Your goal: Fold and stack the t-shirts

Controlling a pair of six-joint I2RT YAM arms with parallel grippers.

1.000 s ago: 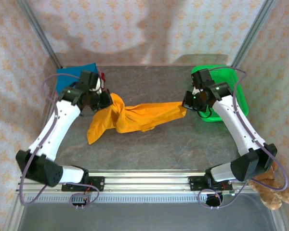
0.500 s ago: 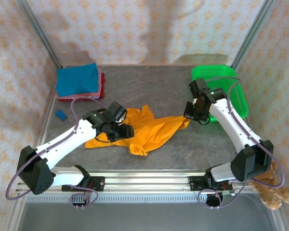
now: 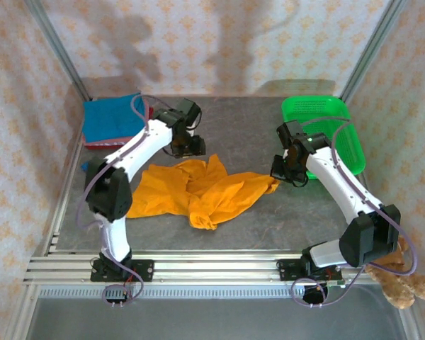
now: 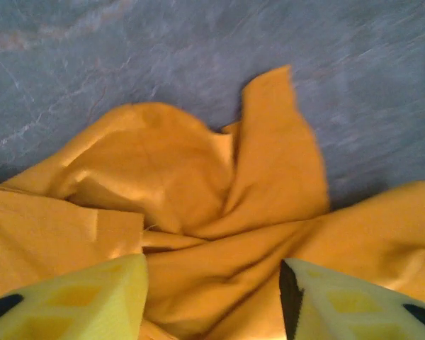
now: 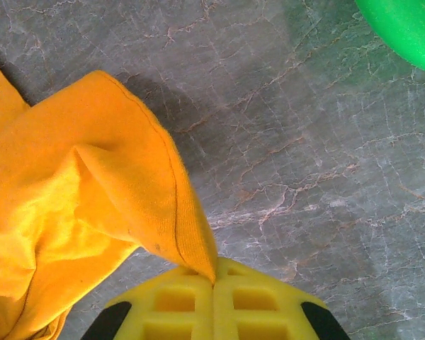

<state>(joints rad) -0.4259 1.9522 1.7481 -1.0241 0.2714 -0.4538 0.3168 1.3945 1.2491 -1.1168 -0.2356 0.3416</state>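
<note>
Orange t-shirt (image 3: pixel 212 191) crumpled, right gripper (image 5: pixel 214 273) clamped on its corner, left gripper (image 4: pixel 212 290) apart, over its far edge

This is a robot test cell in a lab, dressed to look homely rather than a real room. A white left arm (image 3: pixel 138 145) and right arm (image 3: pixel 340 185) are bolted to an aluminium rail (image 3: pixel 212 266) at the near edge of a grey stone-look surface (image 3: pixel 269 219). Metal posts (image 3: pixel 55 46) and wallpaper-patterned panels (image 3: pixel 219 42) box it in. The props are household ones: an orange t-shirt (image 3: pixel 198 190), folded t-shirts (image 3: pixel 112 119) far left, a green basket (image 3: pixel 319 110) far right and a teddy bear (image 3: pixel 404 283) near right.
</note>
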